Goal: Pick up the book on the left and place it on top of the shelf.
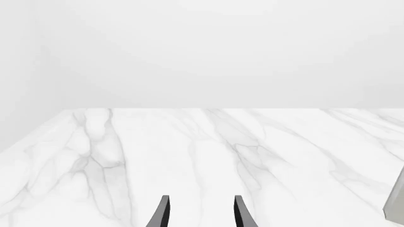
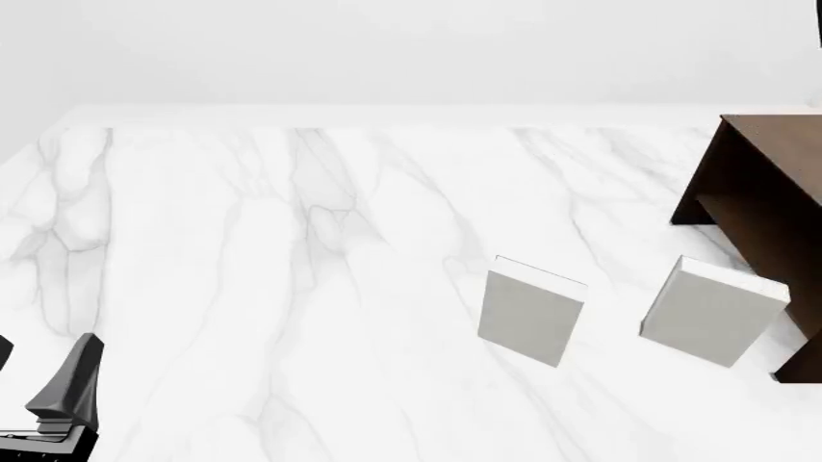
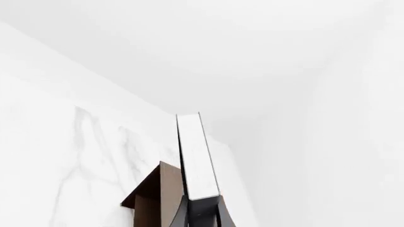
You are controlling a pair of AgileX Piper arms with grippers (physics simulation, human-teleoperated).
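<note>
In the right wrist view my right gripper (image 3: 202, 210) is shut on the book (image 3: 197, 156), a thin dark-covered book seen edge-on with its white page edge toward the camera. It is held in the air, with the dark brown shelf (image 3: 158, 194) below and beyond it. The right gripper and the book are out of the front view, where the shelf (image 2: 771, 183) stands at the right edge. My left gripper (image 2: 37, 377) is open and empty at the near left corner of the table; its fingers (image 1: 164, 213) show over bare marble.
Two pale grey-white books stand upright on the marble table (image 2: 257, 289): one at centre right (image 2: 530, 310), one next to the shelf (image 2: 710, 310). A grey book edge (image 1: 396, 201) shows in the left wrist view.
</note>
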